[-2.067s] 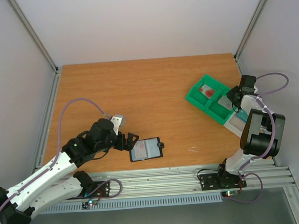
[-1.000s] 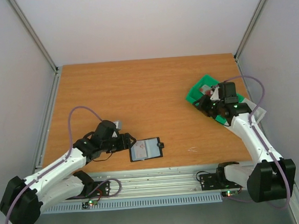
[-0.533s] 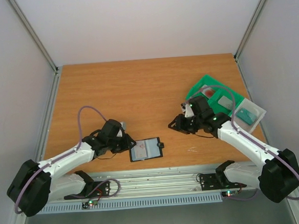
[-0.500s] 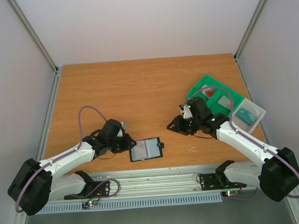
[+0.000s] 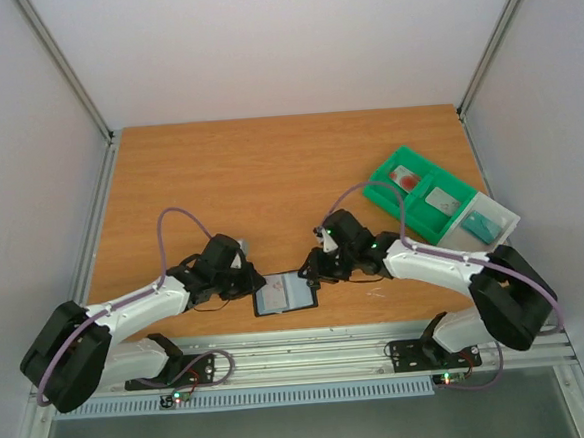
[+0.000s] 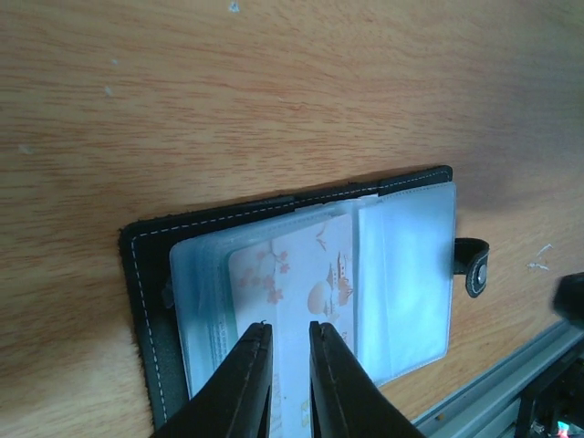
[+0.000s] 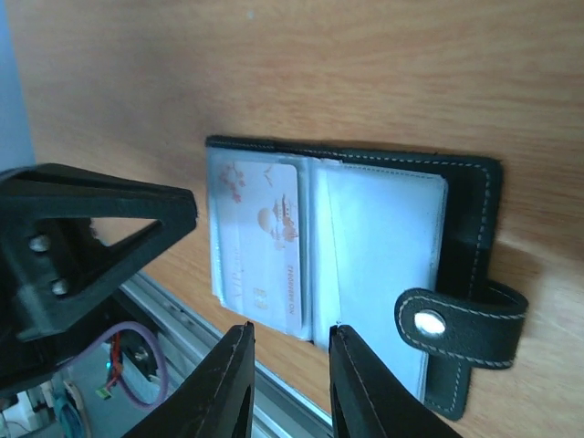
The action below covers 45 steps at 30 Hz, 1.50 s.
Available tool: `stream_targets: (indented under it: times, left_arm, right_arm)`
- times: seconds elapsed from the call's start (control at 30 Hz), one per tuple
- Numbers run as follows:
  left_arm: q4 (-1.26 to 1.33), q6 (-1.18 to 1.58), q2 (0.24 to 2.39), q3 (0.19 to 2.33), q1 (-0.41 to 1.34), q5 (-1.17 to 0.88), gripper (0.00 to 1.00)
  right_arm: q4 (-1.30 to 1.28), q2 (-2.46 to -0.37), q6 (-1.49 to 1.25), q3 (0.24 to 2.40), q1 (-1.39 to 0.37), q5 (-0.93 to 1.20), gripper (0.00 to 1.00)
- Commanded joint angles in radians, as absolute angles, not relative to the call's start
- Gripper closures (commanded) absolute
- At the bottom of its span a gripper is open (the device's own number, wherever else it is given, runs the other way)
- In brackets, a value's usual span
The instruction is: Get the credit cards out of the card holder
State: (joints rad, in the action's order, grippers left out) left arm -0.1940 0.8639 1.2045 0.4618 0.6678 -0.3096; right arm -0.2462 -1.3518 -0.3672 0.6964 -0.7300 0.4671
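The card holder (image 5: pixel 287 294) lies open near the table's front edge, black with grey-blue sleeves and a snap tab (image 7: pixel 456 319) on its right. A pale credit card (image 6: pixel 310 274) with a pink print sits in its left sleeve (image 7: pixel 265 237). My left gripper (image 5: pixel 254 282) reaches in from the left. Its fingertips (image 6: pixel 289 324) rest over that card, a narrow slit apart with nothing between them. My right gripper (image 5: pixel 314 270) hovers at the holder's upper right corner. It is open (image 7: pixel 290 328) over the middle fold, holding nothing.
A green compartment tray (image 5: pixel 382 187) stands at the back right with a red item (image 5: pixel 406 179), a grey card (image 5: pixel 439 200) and a teal item (image 5: pixel 478 226) in a clear end section. The metal rail runs just below the holder.
My right arm has swung from the green tray leftward to the card holder. My left gripper's jaws have narrowed over the card in the holder's left half.
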Motion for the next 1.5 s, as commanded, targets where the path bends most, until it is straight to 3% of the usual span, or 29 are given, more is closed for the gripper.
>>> stream_targets:
  times: [0.0,0.47,0.63,1.47]
  left_arm:
    - [-0.182,0.836,1.193,0.451,0.666,-0.285,0.86]
    - [-0.071,0.855,1.226,0.389,0.666,-0.351,0.93]
    - [-0.068,0.856,1.239,0.382,0.665,-0.344,0.99]
    - [-0.067,0.862,1.261,0.347,0.665,-0.314,1.0]
  right_arm:
    - [-0.15,-1.44,-0.404,0.724,-0.775,0.446,0.76]
    - [-0.067,-1.569,-0.416,0.758,-0.822,0.47,0.77]
    - [-0.056,-1.605,-0.419,0.768,-0.841,0.475,0.77]
    - [0.043,-1.748,-0.413,0.776,-0.859,0.514,0.84]
